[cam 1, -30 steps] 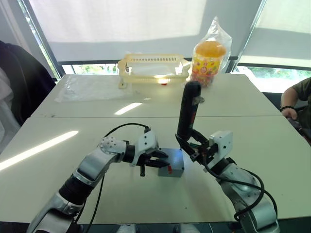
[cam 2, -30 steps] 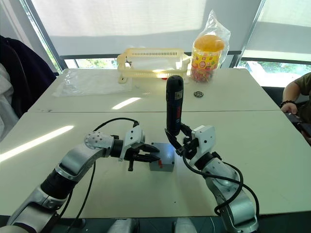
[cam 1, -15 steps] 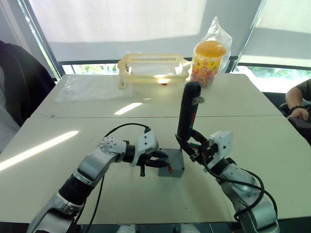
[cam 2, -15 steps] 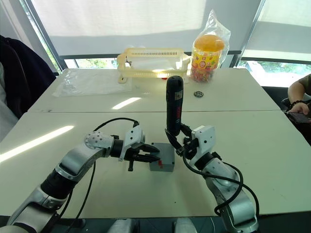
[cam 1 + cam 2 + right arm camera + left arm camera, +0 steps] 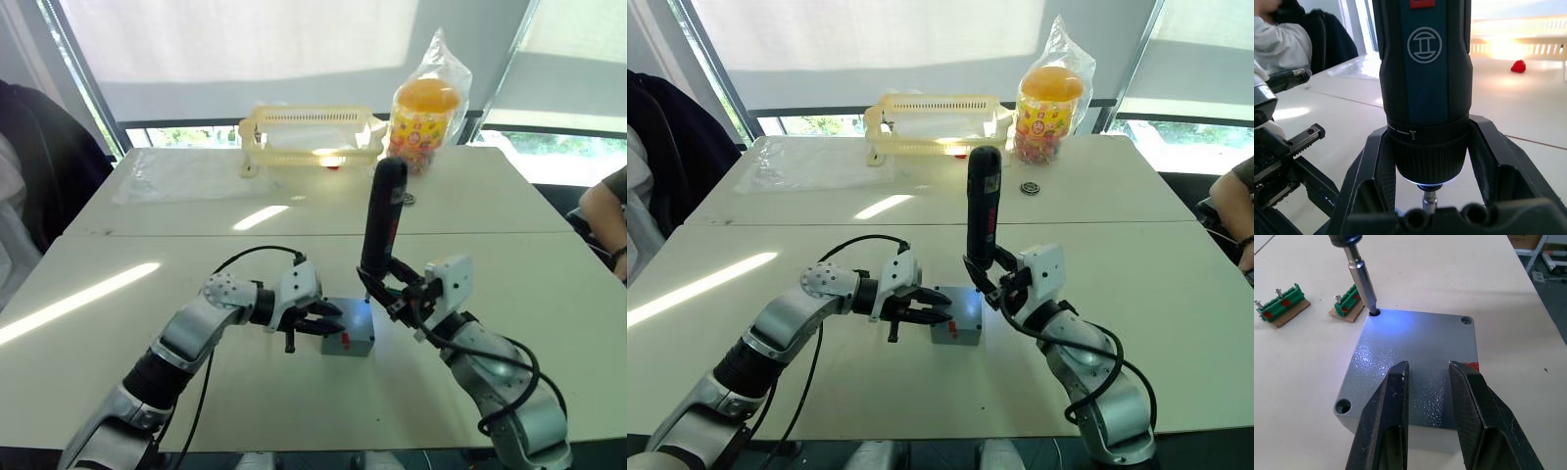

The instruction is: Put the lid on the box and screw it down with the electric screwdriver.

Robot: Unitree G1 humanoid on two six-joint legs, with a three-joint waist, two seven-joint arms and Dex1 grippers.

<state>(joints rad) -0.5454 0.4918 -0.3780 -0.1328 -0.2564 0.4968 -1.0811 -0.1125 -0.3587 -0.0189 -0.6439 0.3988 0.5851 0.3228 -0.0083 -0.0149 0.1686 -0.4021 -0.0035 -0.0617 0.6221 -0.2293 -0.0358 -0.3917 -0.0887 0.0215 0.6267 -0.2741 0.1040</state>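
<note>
The grey-blue box point(image 5: 355, 346) stands on the near table with its red mark facing me. The lid point(image 5: 1415, 340) lies flat on top of it, with holes at its corners. My left gripper point(image 5: 1427, 364) is open, its two black fingers a narrow gap apart just over the lid's near edge, holding nothing. My right gripper point(image 5: 394, 294) is shut on the electric screwdriver point(image 5: 382, 220), which stands nearly upright. Its metal bit point(image 5: 1364, 289) sits in one corner hole of the lid, and its light throws a bluish glow on the lid.
Two green terminal pieces point(image 5: 1281, 301) with screws lie just beyond the box. On the far table are a yellow basket point(image 5: 309, 132), a bagged candy jar point(image 5: 423, 113), a clear plastic sheet point(image 5: 181, 176) and a small round part point(image 5: 1030, 188). A person's arm point(image 5: 607, 206) shows at the right edge.
The screwdriver and both grippers have barely moved; the bit stays at the same corner. The person's hand on the right has drawn back toward the edge.
</note>
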